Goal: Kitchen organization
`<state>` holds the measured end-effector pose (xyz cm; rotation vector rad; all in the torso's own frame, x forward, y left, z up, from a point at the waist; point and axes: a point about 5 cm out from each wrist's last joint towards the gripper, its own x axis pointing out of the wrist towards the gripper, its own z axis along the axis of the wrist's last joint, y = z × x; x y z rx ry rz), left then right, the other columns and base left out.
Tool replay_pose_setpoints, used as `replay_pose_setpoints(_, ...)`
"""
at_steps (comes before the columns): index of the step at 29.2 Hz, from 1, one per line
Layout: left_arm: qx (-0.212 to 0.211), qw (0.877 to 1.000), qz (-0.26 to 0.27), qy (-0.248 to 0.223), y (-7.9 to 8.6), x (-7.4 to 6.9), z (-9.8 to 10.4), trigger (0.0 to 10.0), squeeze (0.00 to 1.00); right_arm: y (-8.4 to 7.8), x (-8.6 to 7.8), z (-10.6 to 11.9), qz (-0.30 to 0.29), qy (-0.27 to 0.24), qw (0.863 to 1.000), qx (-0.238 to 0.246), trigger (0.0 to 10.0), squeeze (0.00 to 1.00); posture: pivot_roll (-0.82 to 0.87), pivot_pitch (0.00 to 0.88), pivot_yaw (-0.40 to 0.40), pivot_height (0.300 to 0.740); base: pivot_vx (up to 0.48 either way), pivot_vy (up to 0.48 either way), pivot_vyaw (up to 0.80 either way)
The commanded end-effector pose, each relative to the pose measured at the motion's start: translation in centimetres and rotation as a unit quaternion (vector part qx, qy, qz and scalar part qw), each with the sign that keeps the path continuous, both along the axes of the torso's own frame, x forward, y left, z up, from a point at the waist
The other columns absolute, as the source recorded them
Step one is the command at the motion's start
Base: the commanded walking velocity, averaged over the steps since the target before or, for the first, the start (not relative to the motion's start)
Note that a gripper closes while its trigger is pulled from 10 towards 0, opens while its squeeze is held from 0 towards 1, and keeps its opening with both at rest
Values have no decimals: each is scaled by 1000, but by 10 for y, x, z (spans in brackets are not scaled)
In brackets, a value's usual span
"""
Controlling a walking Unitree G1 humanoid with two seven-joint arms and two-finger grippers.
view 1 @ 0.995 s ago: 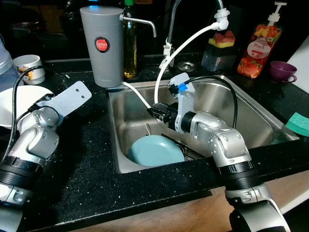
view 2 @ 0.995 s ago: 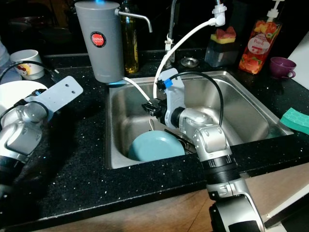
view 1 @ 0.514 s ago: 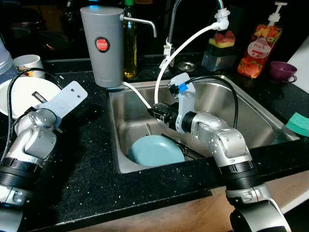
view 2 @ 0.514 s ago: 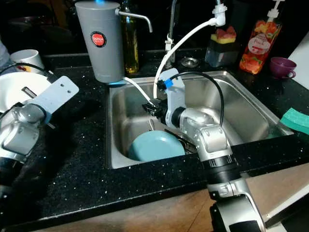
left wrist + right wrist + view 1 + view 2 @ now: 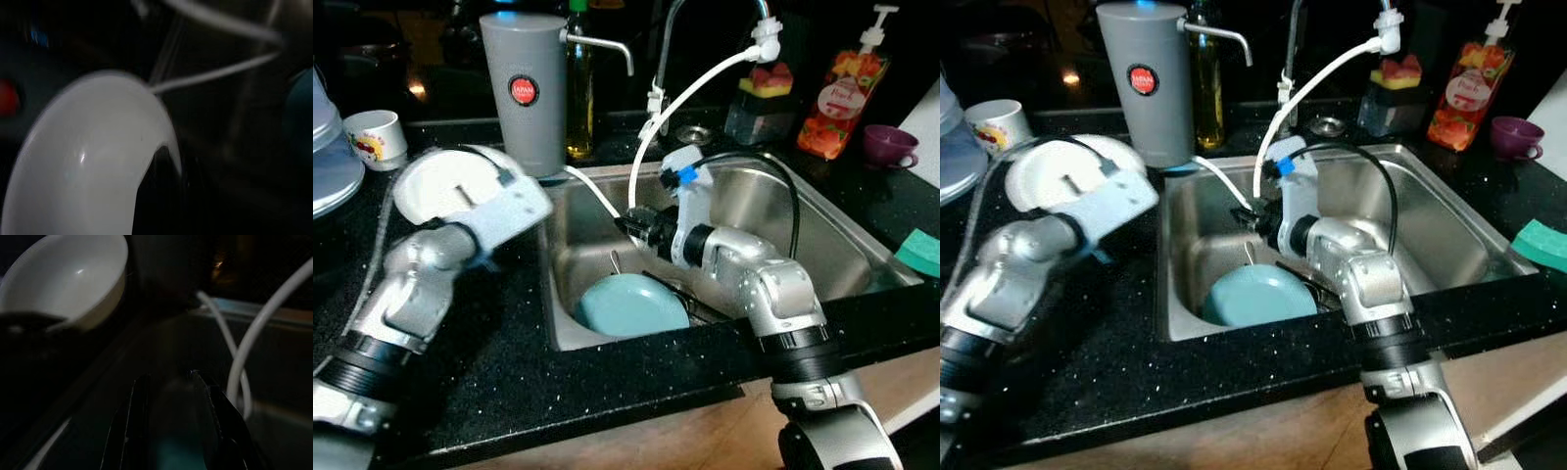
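Left gripper (image 5: 161,196): holds white bowl (image 5: 445,183), upper left, at the sink (image 5: 822,220) rim.
Right gripper (image 5: 171,426): fingers narrowly parted, empty, mid-frame above blue plate (image 5: 631,304).
Room: sink's right half open.

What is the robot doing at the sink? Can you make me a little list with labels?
Place: black kitchen counter with a steel sink
Left end effector: holding a white bowl above the counter, near the sink's left edge
Right end effector: inside the sink, fingers open, holding nothing
In the sink: blue plate leaning at the front
Behind the sink: grey water filter, white hose, soap bottle
Far right: purple cup, green sponge
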<state>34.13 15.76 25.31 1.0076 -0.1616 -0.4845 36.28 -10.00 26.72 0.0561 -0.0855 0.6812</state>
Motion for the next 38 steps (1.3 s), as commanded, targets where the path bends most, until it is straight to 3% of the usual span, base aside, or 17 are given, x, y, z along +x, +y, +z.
replay_pose_setpoints(1, 12, 998, -65, -16, -13, -10, -5, 0, 0, -6, 2, 11, -13, -10, 999, 44, 10000, 0, -19, 59, -4, 740, 0, 0, 0)
replay_pose_setpoints(4, 14, 997, -76, -19, -14, -14, -9, 0, 0, -9, 3, 15, -21, -14, 998, 61, 10000, 0, -19, 55, -7, 740, 0, 0, 0)
replay_pose_setpoints(5, 23, 997, -76, -17, -12, -16, -13, 0, 0, -11, 3, 17, -27, -14, 997, 73, 10000, 914, -19, 55, -7, 740, 0, 0, 0)
replay_pose_setpoints(6, 32, 996, -87, -20, -9, -19, -18, 0, 0, -14, 4, 19, -35, -13, 995, 88, 10000, 1000, -17, 51, -11, 740, 0, 0, 0)
replay_pose_setpoints(14, 44, 988, -146, -26, -14, -32, -28, 0, 0, -9, 4, 17, -24, -5, 996, 84, 10000, 1000, -10, 49, -17, 740, 0, 0, 0)
replay_pose_setpoints(15, 45, 987, -152, -26, -16, -32, -29, 0, 0, -7, 4, 16, -21, -5, 997, 78, 10000, 0, -7, 47, -18, 740, 0, 0, 0)
replay_pose_setpoints(22, 44, 978, -199, -44, -33, -36, -30, 0, 0, 2, 2, 14, -5, -1, 998, 67, 10000, 0, -7, 49, -17, 740, 0, 0, 0)
replay_pose_setpoints(31, 59, 974, -213, -39, -35, -33, -35, 0, 0, 5, -3, 17, 29, 12, 995, 93, 10000, 0, -14, 55, -10, 740, 0, 0, 0)
replay_pose_setpoints(38, 54, 969, -229, -71, -39, -32, -27, 0, 0, 14, -7, 4, 57, 26, 997, 37, 10000, 0, -15, 57, -10, 740, 0, 0, 0)
